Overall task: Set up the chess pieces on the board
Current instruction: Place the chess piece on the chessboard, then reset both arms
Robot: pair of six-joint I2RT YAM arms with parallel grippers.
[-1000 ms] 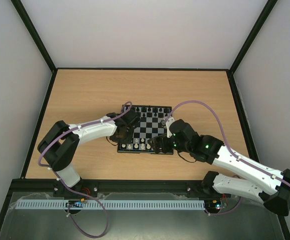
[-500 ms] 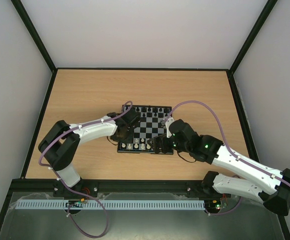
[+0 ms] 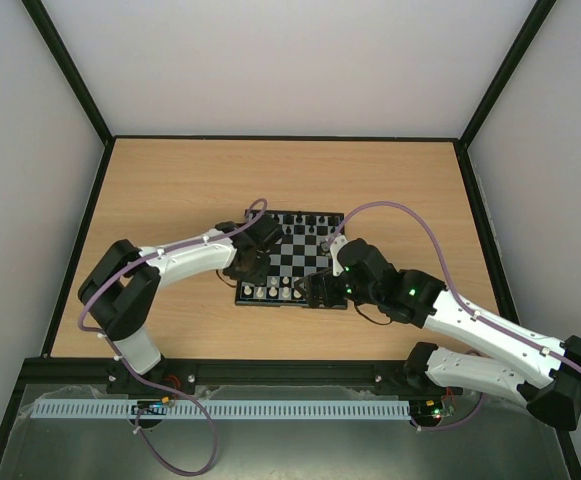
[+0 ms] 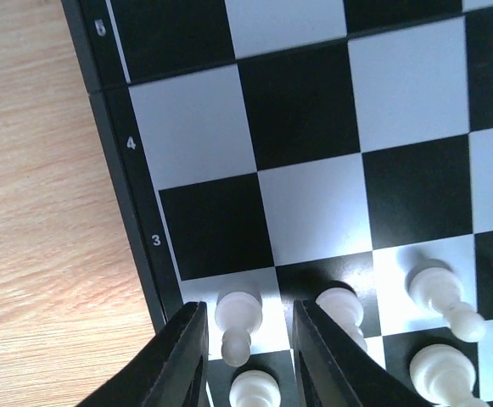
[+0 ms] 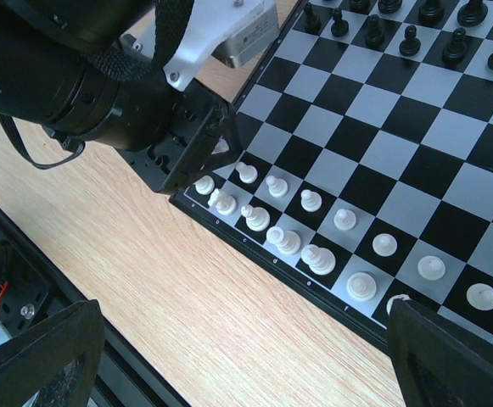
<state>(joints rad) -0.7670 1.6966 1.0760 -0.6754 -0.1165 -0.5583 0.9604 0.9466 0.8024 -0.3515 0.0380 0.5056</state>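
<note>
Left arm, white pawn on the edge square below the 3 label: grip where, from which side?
Pinch the white pawn on its slim neck, under the head, from straight above. It stands upright, with a white piece on the back row and a neighbouring pawn close by, so side approaches look cramped. The left gripper, open, straddles it: one finger over the board border, one in the gap.

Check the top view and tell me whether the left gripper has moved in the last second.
Yes, but only slightly: the left gripper has crept away from the near-left corner of the board, up its left edge.
</note>
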